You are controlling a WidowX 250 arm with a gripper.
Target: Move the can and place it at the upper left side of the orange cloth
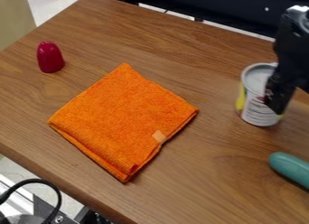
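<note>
At the left of the table [211, 187] stands a small red dome-shaped object [50, 57]. To its right, and nearer, lies the folded orange cloth [124, 119], turned so that one corner points far and another left; the edge between those two corners I take as the upper left side, where the can should end up.

Well to the right of the cloth is the can [256, 103], standing on the table with its long axis upright. Its round grey top faces up, and its printed label is turned to the near side, yellow at the left.

The black gripper [276, 103] hangs at the can's right side, covering part of its rim and wall, so the can lies just left of it and reaches lower, down to the table. Whether they touch, how far open the gripper is, and whether it has hold of the can, I cannot tell. Nearer, at the right edge, lies a rounded green object [291, 169].
</note>
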